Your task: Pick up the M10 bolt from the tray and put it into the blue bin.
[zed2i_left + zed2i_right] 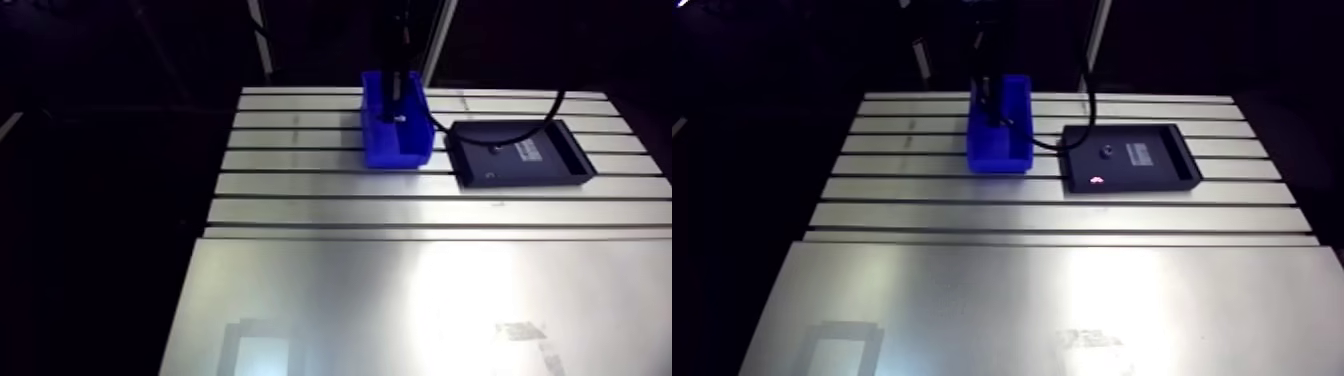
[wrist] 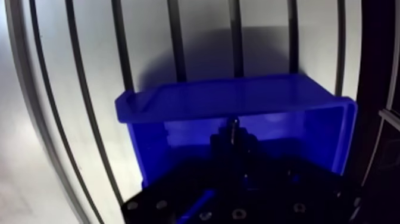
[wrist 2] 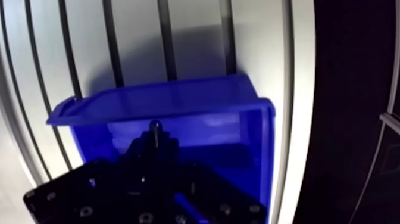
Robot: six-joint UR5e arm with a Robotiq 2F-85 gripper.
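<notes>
Your jaws sit down inside the blue bin [image 2: 238, 98], pinched narrow on the M10 bolt [image 2: 234, 128], bolt within the bin's walls, black tray [image 1: 562, 165] just beside the bin, both on your tabletop [image 1: 400, 290]

The slotted aluminium surface [image 1: 330, 185] is stretching across the arm view, its dark grooves running from side to side. A smooth metal sheet [image 1: 400, 300] is covering its nearer part, catching a bright glare and carrying a pale scuffed patch [image 1: 520, 331].
</notes>
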